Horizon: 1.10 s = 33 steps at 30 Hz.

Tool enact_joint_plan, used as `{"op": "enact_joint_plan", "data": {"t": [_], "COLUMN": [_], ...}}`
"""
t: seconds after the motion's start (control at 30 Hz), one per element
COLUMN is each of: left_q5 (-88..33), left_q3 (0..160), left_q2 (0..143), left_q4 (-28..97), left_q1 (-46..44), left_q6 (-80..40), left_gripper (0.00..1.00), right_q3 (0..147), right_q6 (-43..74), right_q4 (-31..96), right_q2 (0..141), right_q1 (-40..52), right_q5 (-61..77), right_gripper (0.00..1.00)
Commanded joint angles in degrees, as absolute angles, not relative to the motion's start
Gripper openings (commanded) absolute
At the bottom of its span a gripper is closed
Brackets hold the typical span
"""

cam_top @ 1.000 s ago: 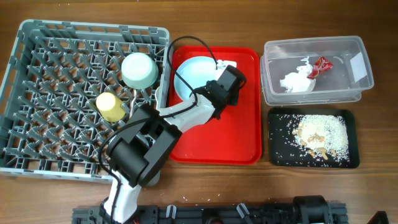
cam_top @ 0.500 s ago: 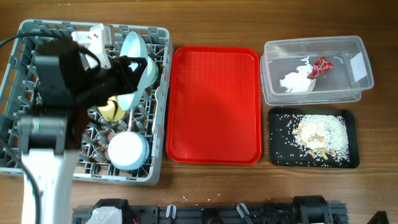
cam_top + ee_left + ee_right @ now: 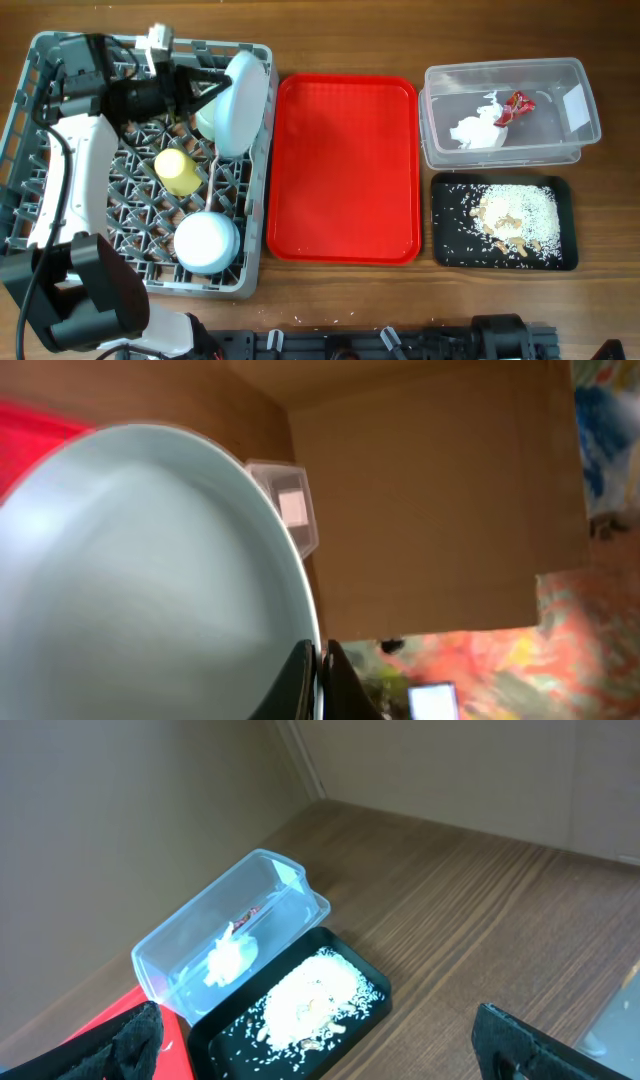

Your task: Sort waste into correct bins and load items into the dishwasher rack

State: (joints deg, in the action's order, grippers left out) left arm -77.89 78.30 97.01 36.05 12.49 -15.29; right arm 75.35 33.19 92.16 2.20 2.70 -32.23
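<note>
**Plate-loading step, overhead and wrist views.** Compared with the frame half a second earlier, the light blue plate is now standing almost on edge beside the right wall of the dishwasher rack. Before, it was tilting nearer the rack's back middle. The left arm is now stretching along the rack's left side.

- **Left arm:** The left gripper is pinching the plate's rim. In the left wrist view its fingers are pressing together on that edge.
- **Rack contents:** The mint-green bowl is showing just behind the plate, and whether the two are touching cannot be told. The yellow cup is lying among the pegs near the rack's middle. A pale round dish is sitting near the front wall.
- **Right arm:** The right gripper is hanging with its fingers wide apart and holding nothing. It is looking down on the bins from the side.
- **Waste:** The napkin and the red wrapper are lying in the clear tub. The crumbs are lying in the black tray.
- **Tray and cutlery:** The red tray is carrying nothing visible. The fork and spoon cannot be made out.

**Judgement:** The waste sorting appears finished, and the step in hand is seating the plate in the rack. The next move probably calls for lowering the rim between two rows of pegs until they are bearing its weight. The fingers could then be parted and the arm lifted straight up, keeping off the bowl so the plate is not tipping over
</note>
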Motion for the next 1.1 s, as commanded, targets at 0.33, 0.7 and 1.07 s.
{"op": "enact_joint_plan", "data": {"t": [0.33,0.7,1.07], "left_q5": [-41.1,-39.2,-30.9], "left_q3": [78.5,78.6,78.6], "left_q2": [98.0,101.3,76.6], "left_q4": [21.0,9.1,53.1], "left_q1": [3.0,2.9,0.8], "left_q6": [-32.2,-30.1,-25.6], "left_gripper": [0.04,0.66,0.62], "right_q3": [75.3,75.3,75.3], "right_q6": [33.2,33.2,33.2], "right_q4": [92.1,92.1,92.1], "right_q2": [2.3,2.3,2.3], "right_q1": [2.7,2.7,2.7], "right_q5": [-33.1,-33.1,-33.1], "right_gripper": [1.00,1.00,1.00]}}
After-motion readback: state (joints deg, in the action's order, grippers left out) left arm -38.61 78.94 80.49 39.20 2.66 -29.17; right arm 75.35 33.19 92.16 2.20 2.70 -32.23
